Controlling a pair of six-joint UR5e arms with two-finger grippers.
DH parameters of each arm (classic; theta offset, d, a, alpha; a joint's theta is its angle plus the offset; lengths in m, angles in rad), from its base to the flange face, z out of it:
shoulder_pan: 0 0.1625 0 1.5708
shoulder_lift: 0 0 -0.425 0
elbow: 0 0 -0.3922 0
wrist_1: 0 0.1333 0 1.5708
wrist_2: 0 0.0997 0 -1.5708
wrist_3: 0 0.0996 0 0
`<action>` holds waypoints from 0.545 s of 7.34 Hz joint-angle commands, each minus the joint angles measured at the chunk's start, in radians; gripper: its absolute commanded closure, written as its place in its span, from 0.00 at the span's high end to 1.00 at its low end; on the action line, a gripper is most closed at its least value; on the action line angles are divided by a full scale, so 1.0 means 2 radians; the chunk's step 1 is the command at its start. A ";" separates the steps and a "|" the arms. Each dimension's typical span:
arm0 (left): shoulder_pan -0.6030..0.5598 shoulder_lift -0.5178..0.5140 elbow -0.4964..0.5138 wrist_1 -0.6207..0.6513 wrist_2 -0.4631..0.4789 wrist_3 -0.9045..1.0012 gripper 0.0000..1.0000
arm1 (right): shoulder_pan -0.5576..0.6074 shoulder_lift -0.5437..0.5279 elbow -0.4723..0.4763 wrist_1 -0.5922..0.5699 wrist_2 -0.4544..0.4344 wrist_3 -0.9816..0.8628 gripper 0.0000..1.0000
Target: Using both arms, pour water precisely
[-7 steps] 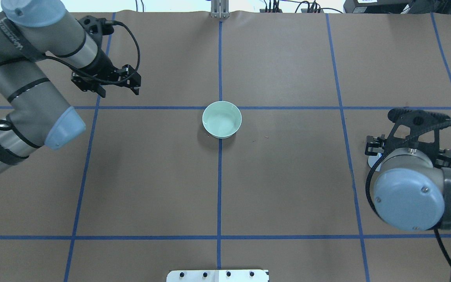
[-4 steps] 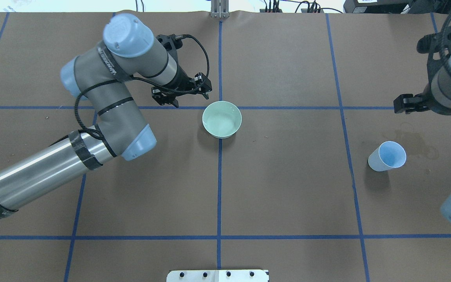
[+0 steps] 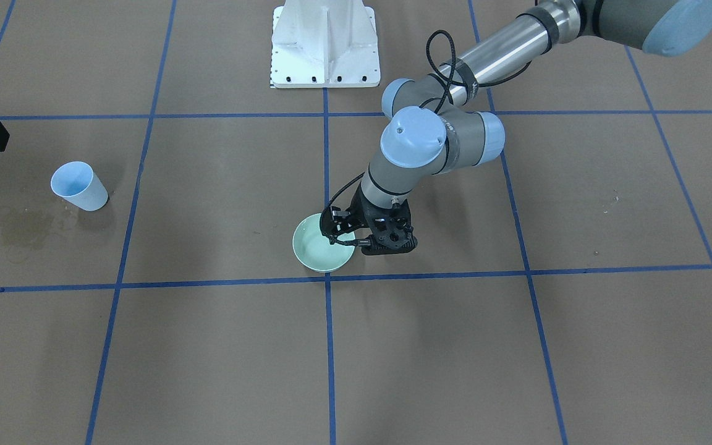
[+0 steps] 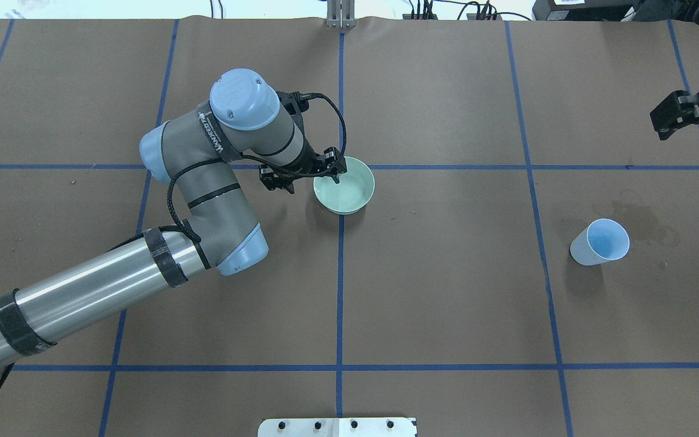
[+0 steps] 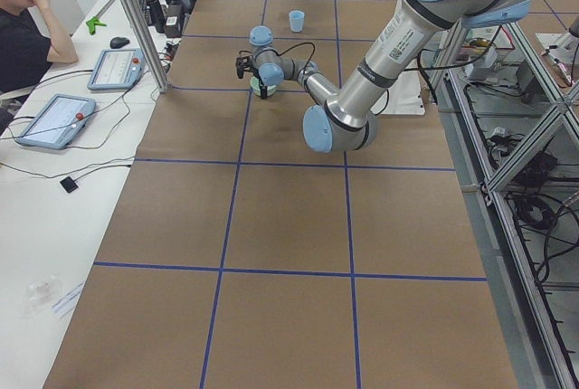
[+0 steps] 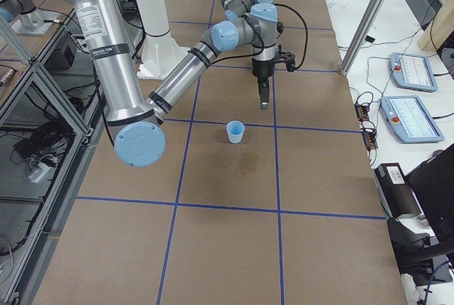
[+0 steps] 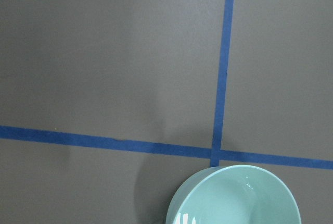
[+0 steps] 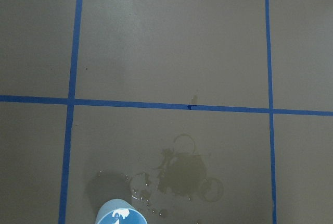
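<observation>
Start at your left gripper. It hangs over the bowl at the centre tape crossing, fingers spread and holding nothing. The bowl's robot-left rim seems to sit between them, one finger over the inside, one outside. Whether either finger touches the rim, you cannot tell.

That's the relation the next move turns on: the bowl lies just to the right of this gripper, rim under the jaws. It is round, so it has no long axis to line up with. My read is that a straight drop and close takes the rim.

Look into the bowl from the left wrist camera. The white glints there may be the water, but you can't judge a level.

Now further out. The cup stands upright, mouth up, well apart on the robot's right. A wet patch darkens the paper just beside it, and its inside glints too.

Farthest, your right gripper hangs near the table's right edge, beyond the cup and clear of it. It carries nothing, and its jaws stand fully open. So the left arm is far nearer the bowl, and the right is nearer the cup.
</observation>
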 commanded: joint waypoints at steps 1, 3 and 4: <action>0.008 -0.001 0.006 -0.001 0.000 0.001 0.75 | 0.027 0.000 -0.018 0.005 0.036 -0.026 0.99; 0.008 0.000 0.006 -0.009 0.000 0.003 0.00 | 0.045 -0.003 -0.020 0.005 0.048 -0.044 0.99; 0.007 0.001 0.006 -0.028 0.000 0.002 0.00 | 0.064 -0.003 -0.033 0.004 0.059 -0.074 0.99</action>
